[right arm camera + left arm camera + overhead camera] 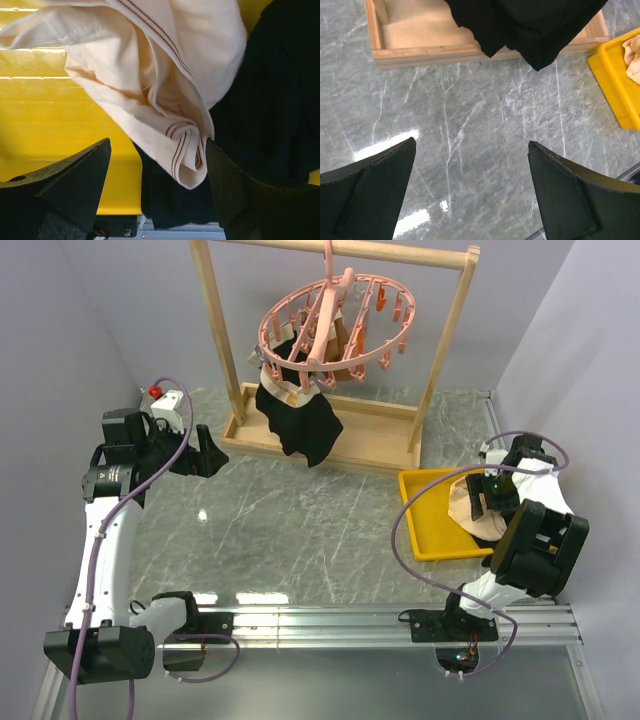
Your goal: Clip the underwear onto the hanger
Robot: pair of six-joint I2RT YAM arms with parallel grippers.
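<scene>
The cream underwear (468,508) lies crumpled in the yellow tray (425,535) at the right. In the right wrist view its striped waistband fold (187,150) sits between my right gripper's fingers, close against the right-hand finger (235,185). My right gripper (157,141) (483,502) is down in the tray, jaws wide apart, open. The pink ring hanger (335,325) hangs from the wooden rack's top bar, with clips dangling. My left gripper (205,452) (471,142) hovers open over the marble at the left, holding nothing.
Black and beige garments (298,418) (530,25) hang clipped to the hanger above the wooden rack base (330,440) (420,40). A black garment (270,100) lies under the underwear in the tray. The tray's corner (615,75) shows in the left wrist view.
</scene>
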